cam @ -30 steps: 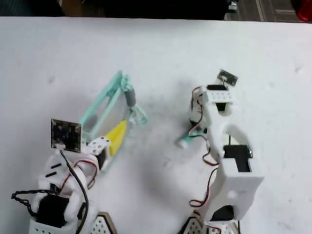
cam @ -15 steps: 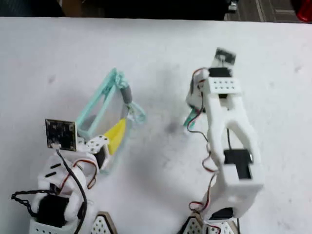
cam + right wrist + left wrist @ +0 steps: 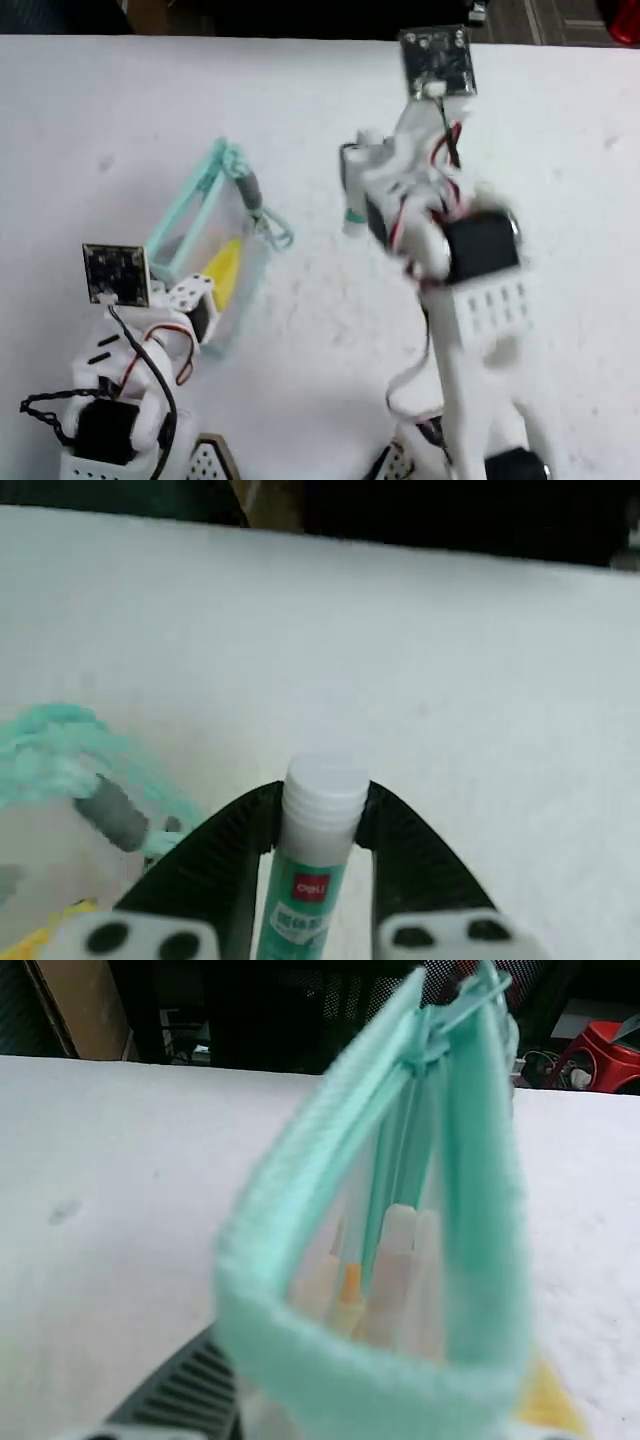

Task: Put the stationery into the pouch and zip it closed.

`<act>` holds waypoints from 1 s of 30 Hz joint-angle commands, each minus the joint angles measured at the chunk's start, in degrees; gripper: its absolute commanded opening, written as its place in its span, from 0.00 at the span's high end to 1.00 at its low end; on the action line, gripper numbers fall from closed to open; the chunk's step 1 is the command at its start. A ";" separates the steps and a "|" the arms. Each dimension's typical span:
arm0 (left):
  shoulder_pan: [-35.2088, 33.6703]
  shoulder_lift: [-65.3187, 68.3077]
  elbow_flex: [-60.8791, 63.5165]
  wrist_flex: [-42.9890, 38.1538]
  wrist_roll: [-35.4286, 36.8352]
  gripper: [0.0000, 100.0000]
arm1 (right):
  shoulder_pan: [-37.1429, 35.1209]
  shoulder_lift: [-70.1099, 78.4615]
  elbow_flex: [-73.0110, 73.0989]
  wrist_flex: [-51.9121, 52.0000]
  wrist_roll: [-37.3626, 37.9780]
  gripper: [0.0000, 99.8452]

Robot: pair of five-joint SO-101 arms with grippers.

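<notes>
**Right arm.** The right fingers (image 3: 258, 825) are closed on the glue stick (image 3: 318, 830). One dark finger presses each side of the white cap. Only the top end of the cap shows beyond the fingertips, and the green labelled barrel runs back between the fingers toward the wrist. In the high view the right fingers (image 3: 358, 175) hang over the counter (image 3: 150, 110), with the glue stick (image 3: 352, 217) pointing down from them. The stick's lower end is off the surface.

**Left arm.** The left fingers (image 3: 200, 300) grip the near end of the pouch (image 3: 195, 215). In the left wrist view one grey finger (image 3: 185, 1400) lies against the outside of the pouch (image 3: 290, 1250), just below the teal zipper band. The second finger is hidden behind the fabric.

**Pouch.** The mouth is unzipped. The two teal bands spread apart at the left fingers and meet at the far end. Pens (image 3: 395, 1260) lie inside, beyond the fingertips, seen through the open mouth. A yellow item (image 3: 225, 270) lies in the pouch close to the left fingers.

**Relation.** The pouch lies beside the right fingers, apart from the glue stick. Its grey tag (image 3: 115, 817) and teal cord (image 3: 275, 232) are the parts nearest the stick.
</notes>
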 commanded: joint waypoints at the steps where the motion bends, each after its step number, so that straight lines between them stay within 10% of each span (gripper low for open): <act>1: 1.36 0.40 -1.76 -0.88 -0.18 0.72 | -3.56 -7.52 -2.55 -5.05 1.14 0.98; 18: 8.57 0.40 -1.76 0.97 -3.60 0.71 | -26.59 -13.05 -1.76 -24.84 5.45 0.98; 30: 8.57 0.40 -1.67 0.79 -3.60 0.71 | -27.38 -13.05 17.76 -38.55 5.63 0.98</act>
